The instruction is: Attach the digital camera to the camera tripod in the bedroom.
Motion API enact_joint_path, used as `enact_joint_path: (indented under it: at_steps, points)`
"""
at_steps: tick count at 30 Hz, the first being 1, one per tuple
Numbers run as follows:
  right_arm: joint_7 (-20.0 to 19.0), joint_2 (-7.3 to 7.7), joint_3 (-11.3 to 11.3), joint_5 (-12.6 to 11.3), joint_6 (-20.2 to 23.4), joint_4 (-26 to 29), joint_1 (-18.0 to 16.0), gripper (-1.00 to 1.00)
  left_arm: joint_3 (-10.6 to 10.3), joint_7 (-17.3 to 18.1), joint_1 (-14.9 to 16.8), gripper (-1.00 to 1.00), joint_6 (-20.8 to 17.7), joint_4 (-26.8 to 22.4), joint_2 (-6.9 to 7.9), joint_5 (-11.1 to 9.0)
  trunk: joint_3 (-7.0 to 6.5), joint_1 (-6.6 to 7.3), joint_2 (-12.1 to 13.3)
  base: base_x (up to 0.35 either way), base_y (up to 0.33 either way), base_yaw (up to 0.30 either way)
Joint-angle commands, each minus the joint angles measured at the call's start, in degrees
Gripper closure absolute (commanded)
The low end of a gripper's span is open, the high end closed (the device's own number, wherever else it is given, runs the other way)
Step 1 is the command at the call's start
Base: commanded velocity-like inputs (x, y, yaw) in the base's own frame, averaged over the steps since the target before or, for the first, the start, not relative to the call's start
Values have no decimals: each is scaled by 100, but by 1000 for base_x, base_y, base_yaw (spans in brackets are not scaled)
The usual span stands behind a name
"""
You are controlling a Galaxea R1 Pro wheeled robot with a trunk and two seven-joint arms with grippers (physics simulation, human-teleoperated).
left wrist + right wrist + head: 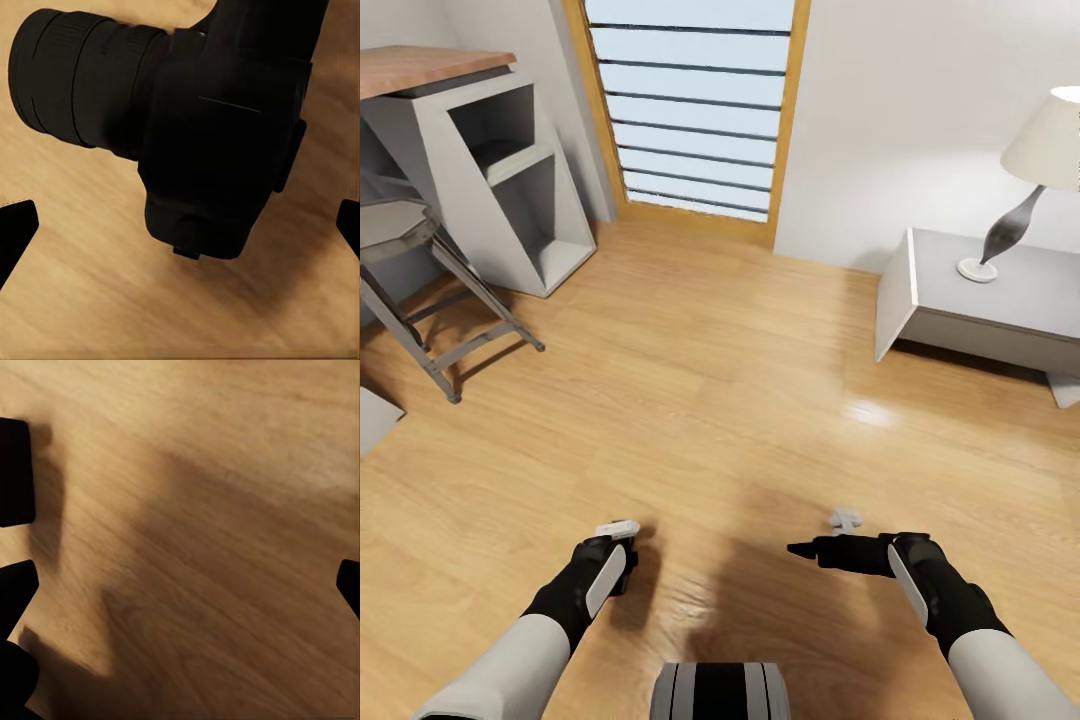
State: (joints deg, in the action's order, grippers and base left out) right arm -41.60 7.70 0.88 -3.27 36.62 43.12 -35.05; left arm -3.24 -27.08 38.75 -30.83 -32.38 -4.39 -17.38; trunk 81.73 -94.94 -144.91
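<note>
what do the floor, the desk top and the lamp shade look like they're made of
Floor: light wood planks with a glossy finish, judging by the grain lines and the bright sheen patch. Desk top: wood too, browner and matte. Lamp shade: probably cream fabric or paper, smooth and dull; the render leaves that open.

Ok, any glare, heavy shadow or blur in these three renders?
Head view: a bright glare patch on the light wood floor, dark robot shadow between the arms. Left wrist view: the black digital camera is so dark its detail is lost; floor grain looks soft. Right wrist view: a broad soft shadow across the floor.
</note>
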Motion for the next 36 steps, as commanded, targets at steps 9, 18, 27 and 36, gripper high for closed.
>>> enact_joint_path:
  at_steps: [9,18,27,36]
  points:
    - [-5,1,9,-33,49,4,-1,-100,-36,-55,1,-100,-11,-5,5,-57,4,2,-2,-64,31,0]
    - [-6,0,9,-33,17,4,-1,-100,-36,-26,1,-100,5,-6,1,-56,4,2,-2,-8,4,0]
    - [-9,3,9,-33,-5,4,-1,-100,-51,32,1,-100,181,17,22,-52,4,2,-2,0,0,0]
    - [-7,3,15,-33,-6,4,-1,-100,-204,737,1,-100,944,350,38,-26,4,2,-2,0,0,0]
